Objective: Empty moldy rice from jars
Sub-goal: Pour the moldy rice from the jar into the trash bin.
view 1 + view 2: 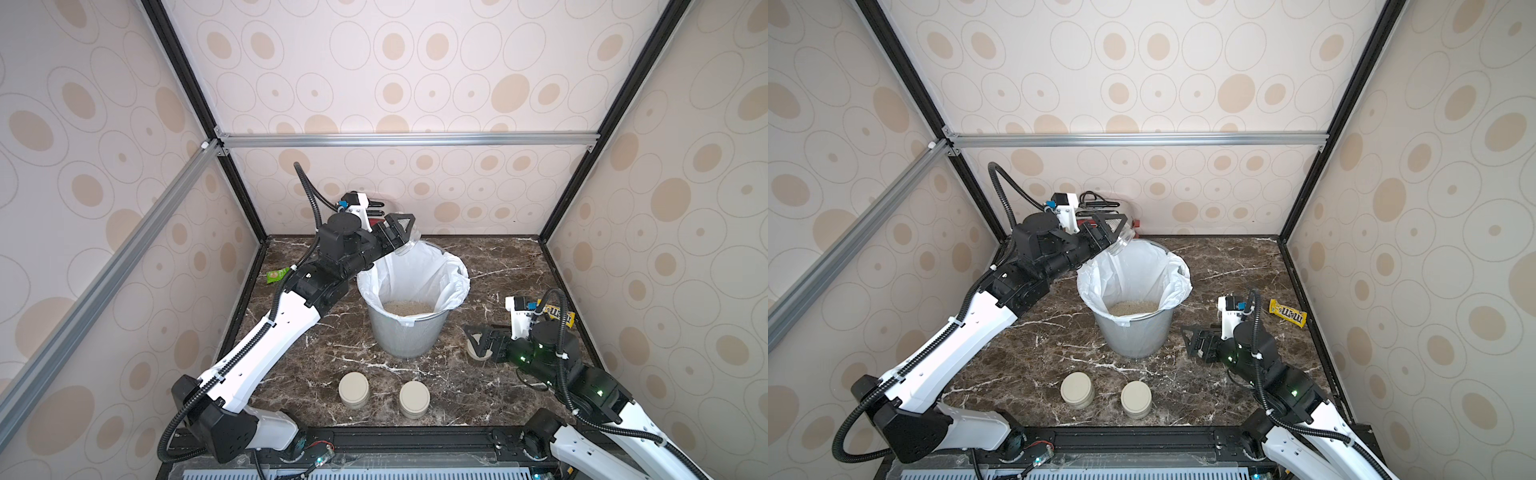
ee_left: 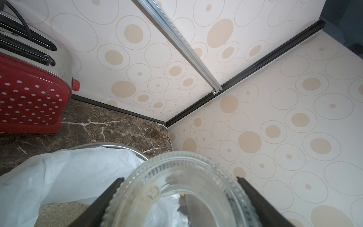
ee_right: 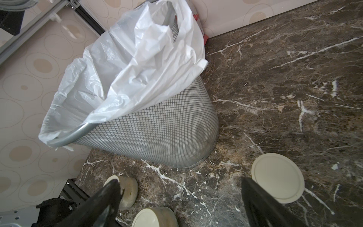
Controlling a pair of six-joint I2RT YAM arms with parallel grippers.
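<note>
Cream walls printed with beige circles close in a dark brown marble tabletop (image 1: pixel 498 266) veined in white; at its far left edge lies a small green packet (image 1: pixel 276 275). The left arm reaches up and across from the front left corner; the left gripper (image 1: pixel 405 237) hangs above the far rim of the bin, its jaws clamped on either side of a tipped jar (image 1: pixel 404 249) of clear ribbed glass, lidless, its mouth angled down toward the liner; in the left wrist view the glass looks see-through, with no heap of grains inside. Just behind that gripper, against the back wall, stands a red toaster (image 2: pixel 29 102) with white dots.

The grey mesh bin (image 1: pixel 409 336) stands in the middle of the tabletop, its white liner (image 1: pixel 419 266) draped over the rim; the rice (image 1: pixel 408 308) lies as a pale sandy layer at the bottom of the liner. Near the front edge a lidded jar (image 1: pixel 354 390) stands upright, and just to its right, not touching, another lidded jar (image 1: pixel 414 399); both wear cream lids.

Right of the bin a loose lid (image 3: pixel 278 177) lies flat on the marble; the right gripper (image 3: pixel 179 182) hovers well above the tabletop, jaws spread wide with nothing between them, the lid just beside one finger. Farther right, near the wall, lies a yellow sweet packet (image 1: pixel 1287 312).
</note>
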